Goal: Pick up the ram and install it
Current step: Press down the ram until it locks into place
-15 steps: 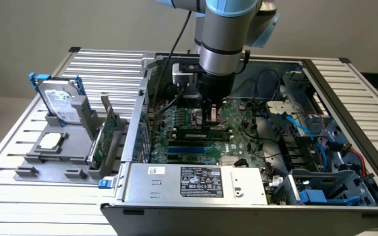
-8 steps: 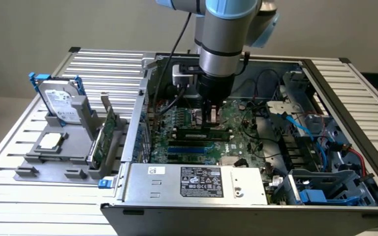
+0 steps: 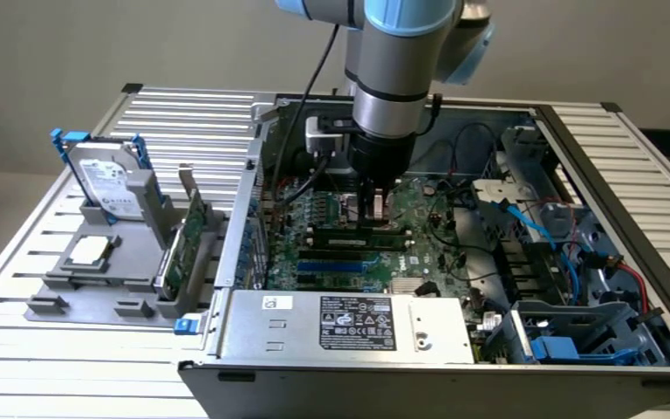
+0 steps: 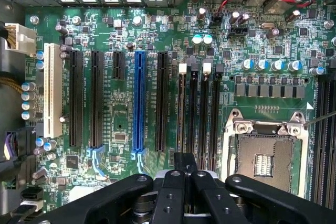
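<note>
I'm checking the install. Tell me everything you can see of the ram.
The ram is a long, narrow green circuit-board stick with dark chips along its face. It stands on edge, level, in line with the black memory slots on the motherboard. The shut hand meets its top edge near the middle. Whether it is fully seated cannot be told.

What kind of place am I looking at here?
Probably a lab bench for testing robotic computer assembly: an opened PC case on a slatted metal table, a robot arm reaching over its motherboard, spare parts in a holder.
</note>
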Controlling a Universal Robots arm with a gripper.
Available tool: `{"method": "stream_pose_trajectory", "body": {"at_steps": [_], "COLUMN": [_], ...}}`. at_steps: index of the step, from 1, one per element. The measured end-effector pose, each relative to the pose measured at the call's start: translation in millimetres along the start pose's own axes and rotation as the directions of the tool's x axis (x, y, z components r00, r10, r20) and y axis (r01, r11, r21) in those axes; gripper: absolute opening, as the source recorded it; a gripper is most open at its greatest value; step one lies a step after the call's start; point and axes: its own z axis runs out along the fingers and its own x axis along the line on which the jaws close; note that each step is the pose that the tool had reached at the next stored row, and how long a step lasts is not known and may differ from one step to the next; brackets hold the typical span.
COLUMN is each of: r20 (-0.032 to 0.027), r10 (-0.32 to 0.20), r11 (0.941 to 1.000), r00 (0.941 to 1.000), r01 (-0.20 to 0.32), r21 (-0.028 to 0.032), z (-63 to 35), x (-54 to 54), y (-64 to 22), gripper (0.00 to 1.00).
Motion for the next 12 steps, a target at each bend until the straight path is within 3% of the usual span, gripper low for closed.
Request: {"method": "stream_pose_trajectory", "body": {"at_steps": [10, 12], "r20": [-0.0004, 0.0018], "r10": [0.0, 0.0], "r11": [1.0, 1.0], "r00": [1.0, 1.0], "r01": [0.0, 0.0], "r21": [-0.0001, 0.0007], "z": [2.3, -0.3], "x": [0.0, -0.1], "y": [0.0, 0.0], "gripper": [0.11, 0.11]}}
